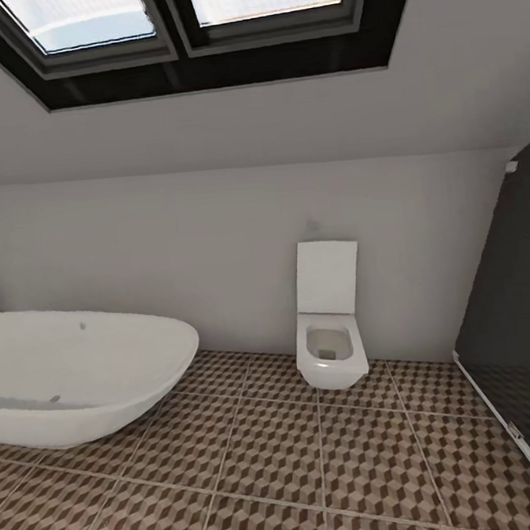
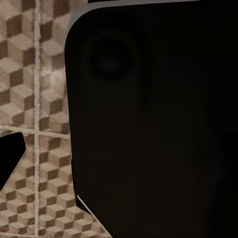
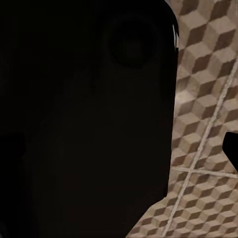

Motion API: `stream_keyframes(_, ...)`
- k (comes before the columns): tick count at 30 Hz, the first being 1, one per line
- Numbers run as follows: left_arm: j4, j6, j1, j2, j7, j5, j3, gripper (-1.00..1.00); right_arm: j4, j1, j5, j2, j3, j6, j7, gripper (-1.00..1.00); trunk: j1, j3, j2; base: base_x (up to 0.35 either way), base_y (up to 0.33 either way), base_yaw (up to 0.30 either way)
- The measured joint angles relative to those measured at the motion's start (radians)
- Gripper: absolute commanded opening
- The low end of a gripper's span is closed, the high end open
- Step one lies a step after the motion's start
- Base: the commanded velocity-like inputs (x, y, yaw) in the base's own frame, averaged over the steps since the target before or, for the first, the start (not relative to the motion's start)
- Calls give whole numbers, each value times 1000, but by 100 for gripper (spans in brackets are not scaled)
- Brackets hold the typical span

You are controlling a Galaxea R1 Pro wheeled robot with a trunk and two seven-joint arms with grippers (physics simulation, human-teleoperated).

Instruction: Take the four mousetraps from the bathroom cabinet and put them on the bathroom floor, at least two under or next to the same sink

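The head camera is looking across the bathroom floor [image 1: 257, 473], its brown-and-beige cube tiles running under pale grout lines from the near edge up to a plain white wall [image 1: 215, 237]. At about nine o'clock in that view a white oval bathtub [image 1: 74, 372] is sitting on the tiles, cut off by the picture's edge. Just past centre toward five o'clock a white toilet [image 1: 331, 347] is hanging against the wall with its lid [image 1: 328, 277] standing upright. At three o'clock a dark glass panel [image 1: 513, 325] is closing off the corner, and at twelve o'clock two skylights [image 1: 181, 8] in a black frame are letting in light through the sloped ceiling. In the left wrist view a large black body [image 2: 153, 119] is blocking most of the picture, with the cube tiles showing beside it — whether that gripper is open or closed cannot be told. The right wrist view is showing another black body [image 3: 84, 119] over the same tiles, and its gripper's state cannot be told either.
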Motion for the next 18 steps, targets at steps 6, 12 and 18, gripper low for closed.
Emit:
stream_keyframes(6, 0, 0, 0, 0, 0, -1, 0, 100, 0, 0, 0, 0, 2, 0, 0, 100, 0, 0, 0, 0, 0, -294)
stream_keyframes(12, 0, 0, 0, 0, 0, 0, 0, 100, 0, 0, 5, 0, 3, 0, 1, 100, 0, 0, 0, 0, 0, -294)
stream_keyframes(18, 0, 0, 0, 0, 0, 0, 0, 100, 0, 0, 11, 0, 5, 1, 6, 100, 0, 0, 0, 0, 0, -294)
